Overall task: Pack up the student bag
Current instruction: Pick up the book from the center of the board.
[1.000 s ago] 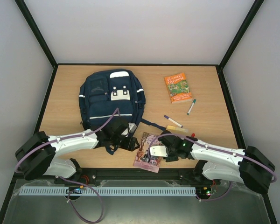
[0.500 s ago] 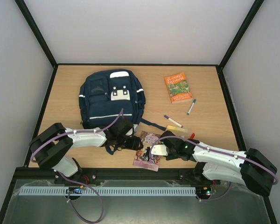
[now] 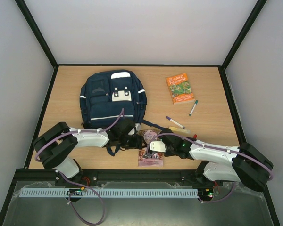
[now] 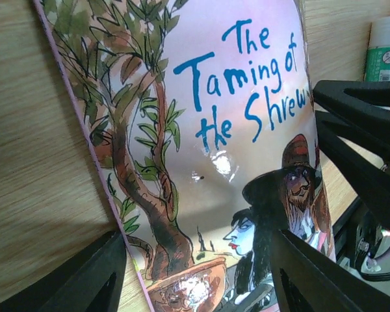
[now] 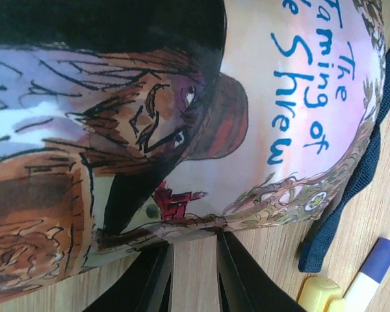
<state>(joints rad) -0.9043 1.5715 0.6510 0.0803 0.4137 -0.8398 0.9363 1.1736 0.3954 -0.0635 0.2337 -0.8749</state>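
1. The student bag (image 3: 112, 100) lies flat on the table (image 3: 66, 89), left of centre and toward the far side, pockets up; its near end is hidden under the left arm
2. A paperback (image 4: 234, 143) titled "The Taming of the Shrew" sits near the front edge, just right of the bag's straps; from above, both wrists cover part of it
3. The left gripper (image 4: 199, 239) has its fingers spread wide, one on each side of the cover's lower part; whether they touch the book I cannot tell
4. The right gripper (image 5: 194, 244) has its fingers drawn close, with a thin strip of wood showing between them and the book's curled edge right at the tips; whether they pinch it I cannot tell
5. A dark blue strap (image 5: 354, 182) runs beside the book, with a yellow highlighter (image 5: 318, 292) and a blue-capped marker (image 5: 370, 263) cut off at the corner
6. An orange book (image 3: 180, 88) and a green-capped pen (image 3: 193, 108) lie close together, right of centre toward the far side
7. A white tube (image 4: 385, 40) is cut off at the frame edge; its label is unreadable
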